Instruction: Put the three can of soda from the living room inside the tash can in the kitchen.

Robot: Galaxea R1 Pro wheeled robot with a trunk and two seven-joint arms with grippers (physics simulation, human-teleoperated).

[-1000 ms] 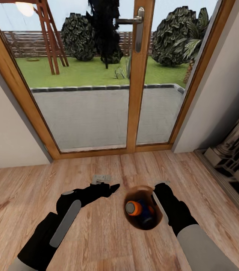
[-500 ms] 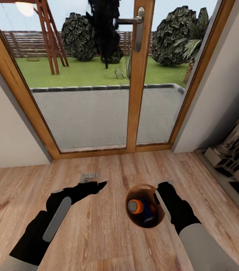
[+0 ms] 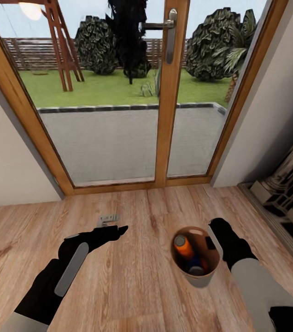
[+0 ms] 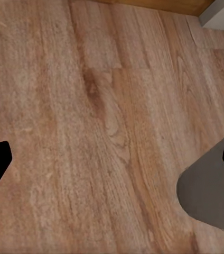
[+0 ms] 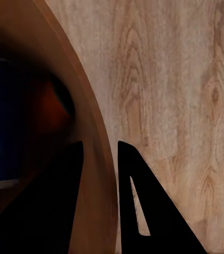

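Note:
The tash can (image 3: 197, 279) hangs tilted just above the wood floor, held at its rim by my right gripper (image 3: 214, 236). An orange can of soda (image 3: 183, 247) and a dark blue one (image 3: 195, 266) lie inside it. In the right wrist view the gripper (image 5: 99, 154) is shut on the tash can's wall (image 5: 75, 63), one finger inside and one outside, with the blue can (image 5: 1, 121) and an orange can (image 5: 51, 106) blurred within. My left gripper (image 3: 115, 222) is open and holds nothing, to the bin's left. Its wrist view shows the bin's grey outer wall (image 4: 210, 196).
A wood-framed glass patio door (image 3: 167, 115) with a metal handle (image 3: 169, 34) stands straight ahead, white walls on either side. A dark moulded unit (image 3: 289, 184) runs along the right wall. Light plank floor (image 3: 132, 286) lies all around the arms.
The tash can has moved right and tipped, so its grey outer wall now shows; my right gripper went with it. The left arm drew back to the left, then held.

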